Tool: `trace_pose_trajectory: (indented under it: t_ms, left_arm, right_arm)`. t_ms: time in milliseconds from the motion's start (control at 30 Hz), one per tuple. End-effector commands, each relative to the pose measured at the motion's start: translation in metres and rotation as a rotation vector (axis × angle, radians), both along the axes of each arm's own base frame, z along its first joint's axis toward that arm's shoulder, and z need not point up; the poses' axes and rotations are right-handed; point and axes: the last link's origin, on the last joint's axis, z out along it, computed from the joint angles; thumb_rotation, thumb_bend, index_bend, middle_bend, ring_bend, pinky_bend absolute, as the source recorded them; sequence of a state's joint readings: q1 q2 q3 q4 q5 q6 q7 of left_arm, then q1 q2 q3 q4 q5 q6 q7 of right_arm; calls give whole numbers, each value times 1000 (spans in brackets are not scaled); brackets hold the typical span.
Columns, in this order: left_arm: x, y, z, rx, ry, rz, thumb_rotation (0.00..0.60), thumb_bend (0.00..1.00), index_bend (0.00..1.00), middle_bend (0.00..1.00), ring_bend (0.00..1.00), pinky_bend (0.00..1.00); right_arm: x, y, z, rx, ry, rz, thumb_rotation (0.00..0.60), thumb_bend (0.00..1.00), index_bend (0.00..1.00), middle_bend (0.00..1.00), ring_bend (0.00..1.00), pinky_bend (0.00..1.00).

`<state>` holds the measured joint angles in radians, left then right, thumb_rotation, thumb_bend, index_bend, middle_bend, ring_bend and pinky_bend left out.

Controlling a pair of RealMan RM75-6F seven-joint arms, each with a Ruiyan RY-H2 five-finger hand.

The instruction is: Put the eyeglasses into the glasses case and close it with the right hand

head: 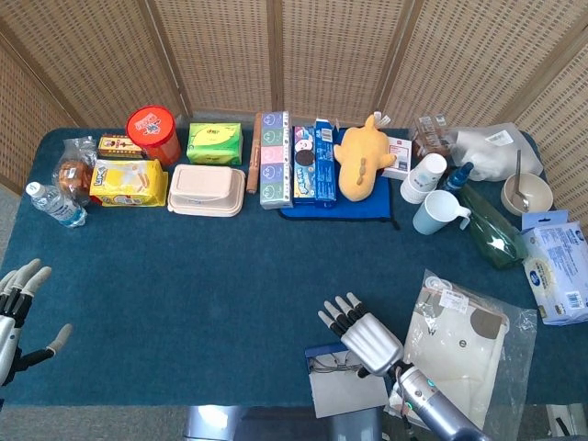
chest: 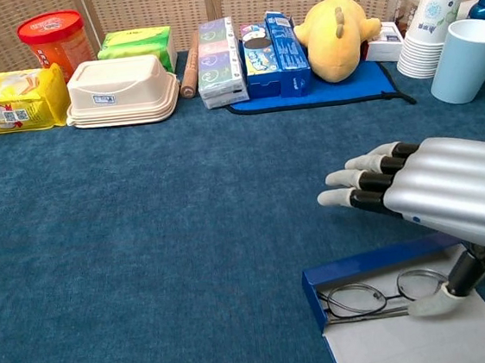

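Eyeglasses [chest: 380, 294] lie in the case [chest: 356, 267]; right hand [chest: 439, 191] above, fingers [chest: 356, 184] apart, empty. Risk: the lid pinches the frame.

Matt cloth below, glossy metal and plastic above

The tabletop [chest: 145, 244] wears a matt, slightly napped blue cloth. Over its near edge the right hand [chest: 439, 191] has a smooth, silvery metallic shell with a soft sheen. Just beneath it, the eyeglasses [chest: 380, 293] show thin wire rims and clear lenses, lying in the glasses case [chest: 364, 266], glossy blue at the rim and matt pale inside. Far behind, the plush toy [chest: 335, 29] looks soft, and the screen [head: 294, 55] is rough woven wicker.
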<state>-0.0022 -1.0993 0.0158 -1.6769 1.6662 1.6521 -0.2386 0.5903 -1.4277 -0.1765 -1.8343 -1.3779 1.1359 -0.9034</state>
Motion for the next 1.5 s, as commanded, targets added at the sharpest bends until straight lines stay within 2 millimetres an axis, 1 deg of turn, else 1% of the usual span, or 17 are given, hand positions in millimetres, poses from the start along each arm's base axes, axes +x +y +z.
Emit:
trace_pose_trajectory:
  t_ms: [33,233,467,633,733,867,933,1067,1133,1333,1500]
  left_arm:
    - [-1,-2,2,6,1,4,600,281,0,8,0,0]
    - [-1,-5,4,11,3,9,600,283,0,8,0,0]
    - [-1,-5,3,9,0,7,600,281,0,8,0,0]
    - [-1,-3,2,7,-3,3,600,282,0,8,0,0]
    - [-2,-2,1,4,-6,1,600,281,0,8,0,0]
    - [-2,-2,0,1,-9,-3,600,281,0,7,0,0]
    - [-2,-2,0,1,-10,-2,600,281,0,7,0,0]
    - [-3,-3,1,4,-10,1,600,281,0,8,0,0]
    - [-3,-3,1,3,-10,2,600,281,0,8,0,0]
    - [-3,-3,1,1,-9,3,600,281,0,7,0,0]
    - [-2,-1,-2,-9,-11,-1,600,282,0,6,0,0]
  right_arm:
    - [-3,-4,-3,-8,11,16,264,66,0,0,0,122]
    - [-3,-10,-5,-11,11,26,262,66,0,0,0,121]
    - [2,-11,-4,0,6,20,266,64,0,0,0,121]
    - [10,-6,6,41,-25,-32,266,64,0,9,0,121]
    - [17,-6,13,74,-50,-64,294,66,0,23,0,120]
    - [28,-8,23,156,-101,-147,315,68,1,77,20,121]
    - [33,-12,28,197,-128,-194,317,69,23,129,68,130]
    - [39,-22,36,233,-146,-245,319,71,71,178,119,150]
    - [39,-25,37,247,-141,-263,319,72,91,193,129,157]
    - [34,-30,38,279,-92,-320,318,75,108,206,132,165]
    - [26,-26,42,283,-35,-382,314,76,129,223,144,165]
